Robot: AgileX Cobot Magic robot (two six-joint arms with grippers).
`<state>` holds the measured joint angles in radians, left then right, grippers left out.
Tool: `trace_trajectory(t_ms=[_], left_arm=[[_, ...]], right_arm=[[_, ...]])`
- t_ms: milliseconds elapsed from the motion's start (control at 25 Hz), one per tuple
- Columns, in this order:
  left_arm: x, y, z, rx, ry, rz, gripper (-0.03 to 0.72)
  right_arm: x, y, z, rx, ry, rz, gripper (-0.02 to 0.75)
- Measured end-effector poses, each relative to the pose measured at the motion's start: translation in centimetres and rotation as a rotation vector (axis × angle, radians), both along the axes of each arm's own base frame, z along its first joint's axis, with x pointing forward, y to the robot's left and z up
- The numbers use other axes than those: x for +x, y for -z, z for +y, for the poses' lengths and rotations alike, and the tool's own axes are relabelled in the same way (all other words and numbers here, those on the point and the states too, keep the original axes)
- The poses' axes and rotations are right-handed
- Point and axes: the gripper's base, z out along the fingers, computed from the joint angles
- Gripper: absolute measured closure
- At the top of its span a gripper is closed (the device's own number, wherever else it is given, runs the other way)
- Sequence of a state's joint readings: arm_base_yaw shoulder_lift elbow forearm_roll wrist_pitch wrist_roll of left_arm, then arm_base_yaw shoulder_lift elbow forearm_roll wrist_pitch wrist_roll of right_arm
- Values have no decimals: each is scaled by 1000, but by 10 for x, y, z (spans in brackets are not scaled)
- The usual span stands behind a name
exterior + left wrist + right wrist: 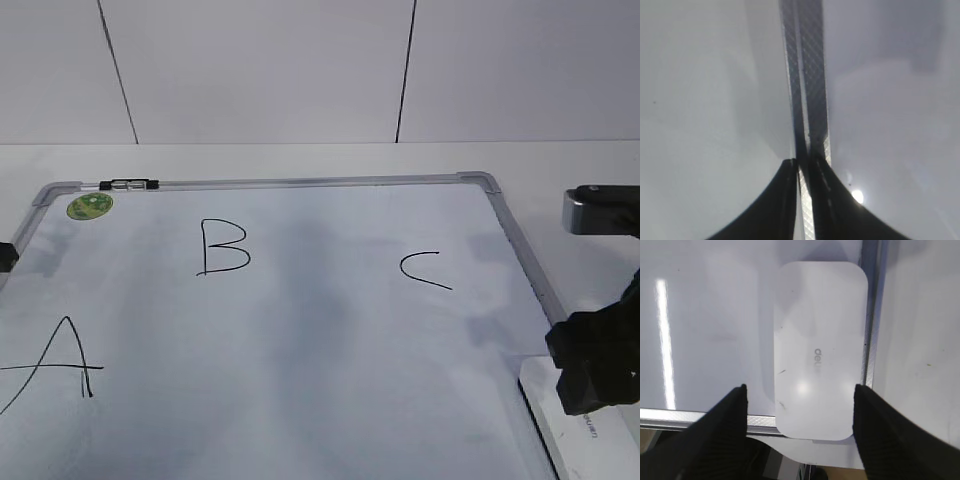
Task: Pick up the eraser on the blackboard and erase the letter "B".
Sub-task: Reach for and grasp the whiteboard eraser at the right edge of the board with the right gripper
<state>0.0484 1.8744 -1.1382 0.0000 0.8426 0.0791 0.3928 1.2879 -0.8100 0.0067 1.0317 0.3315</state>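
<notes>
The blackboard (330, 350) is a white board with a grey frame lying flat on the table. The letter "B" (222, 247) is drawn in black at its upper left, with "A" (50, 370) at the lower left and "C" (425, 270) to the right. The white eraser (575, 430) lies at the board's near right corner. In the right wrist view the eraser (820, 350) sits along the frame, its near end over the board's edge. My right gripper (800, 390) is open, with its fingers on either side of the eraser's near end. My left gripper (802, 162) is closed on the board's frame (810, 75).
A round green sticker (89, 206) and a small black clip (130, 184) sit at the board's far left corner. My right arm's grey housing (600, 210) hangs beyond the board's right edge. A white wall stands behind the table.
</notes>
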Motion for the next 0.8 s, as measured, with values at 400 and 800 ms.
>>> trace_trajectory(t_ms=[400,800], left_arm=[[0,0,-1,-16,-12,-1,620],[0,0,-2,-26,-17,-3,622]], right_arm=[[1,1,-1,-14,3,-3,144],[13,25,4,-51,16,85,72]])
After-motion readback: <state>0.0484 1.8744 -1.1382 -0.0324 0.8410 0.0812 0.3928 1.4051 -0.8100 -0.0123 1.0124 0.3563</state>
